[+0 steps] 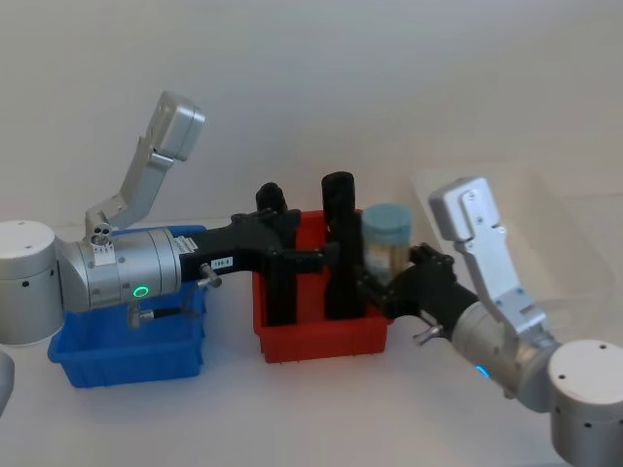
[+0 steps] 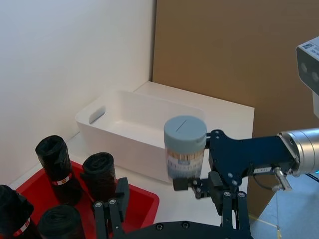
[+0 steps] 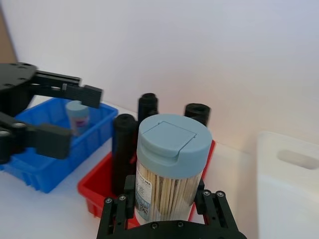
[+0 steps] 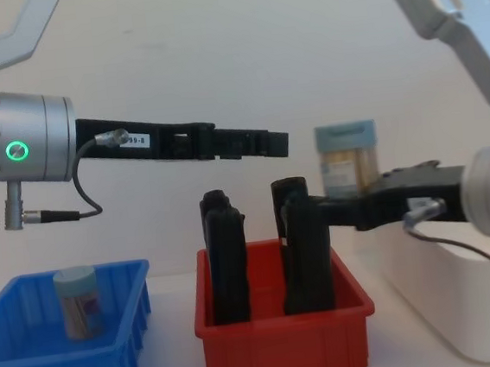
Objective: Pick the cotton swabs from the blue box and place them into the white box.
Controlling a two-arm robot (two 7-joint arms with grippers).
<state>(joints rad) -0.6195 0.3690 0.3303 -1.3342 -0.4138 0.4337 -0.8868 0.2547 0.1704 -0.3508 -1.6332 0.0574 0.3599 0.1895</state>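
Observation:
My right gripper is shut on a cotton swab jar with a pale teal lid. It holds the jar upright above the right end of the red bin, as the chest view shows. The white box lies to its right and reads as a glossy tub in the left wrist view. My left gripper stands open and empty, reaching out above the red bin, with the held jar ahead of it. Another jar of cotton swabs stands in the blue box at the left.
A red bin sits between the blue box and the white box, holding several tall black upright objects. These rise almost to gripper height. A plain wall stands behind the table.

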